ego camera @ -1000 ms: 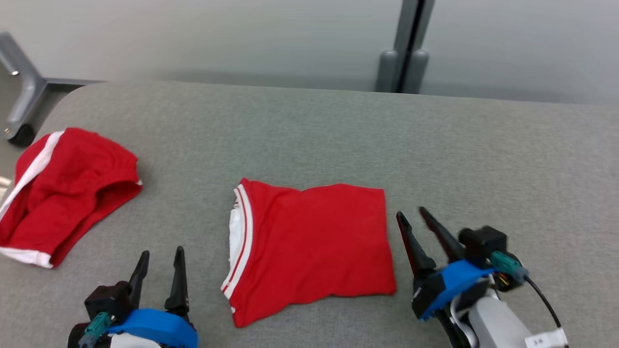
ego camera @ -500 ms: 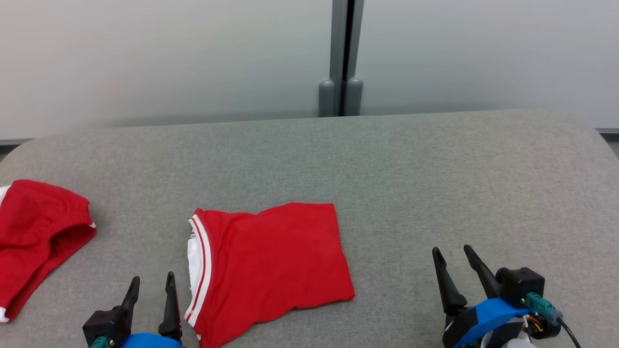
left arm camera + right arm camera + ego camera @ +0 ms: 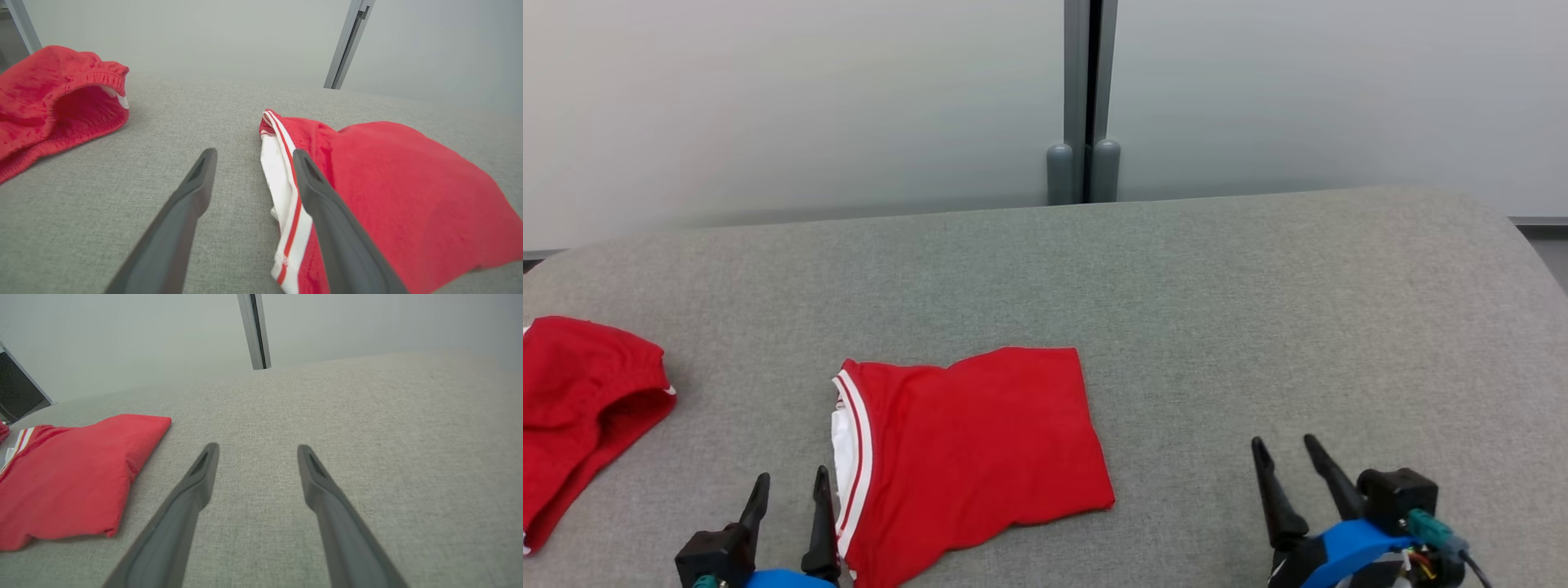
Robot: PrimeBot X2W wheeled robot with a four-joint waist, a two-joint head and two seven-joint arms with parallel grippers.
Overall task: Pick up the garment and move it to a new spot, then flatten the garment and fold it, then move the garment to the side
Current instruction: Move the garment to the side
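Garment [image 3: 968,457] is seen folded into a rough rectangle, red, lying flat on the grey surface [image 3: 1258,310]. It is placed near the front edge, left of centre in the head view. White-and-red striped trim runs along its left edge, and a white inner layer is exposed there. The top edge is slightly wavy and the lower left corner is drawn out toward the front.

Left gripper [image 3: 792,475] is found at the lower left, just beside the striped edge, fingers spread and nothing held between them. In the left wrist view its right finger is seen overlapping the trim; whether cloth is actually touched cannot be told. Bare grey fabric is seen between the two fingers.

Right gripper [image 3: 1284,442] is found at the lower right, well apart from the garment's right edge. Its fingers are spread as well, nothing is gripped, and only bare surface is seen between and under them in the right wrist view. The garment's right end is seen off to that view's left.

Other red cloth [image 3: 580,408] is left bunched at the far left of the surface, apart from the garment, with an elastic hem gaping open toward it.

A pale wall with a grey post [image 3: 1085,98] is seen behind the surface.
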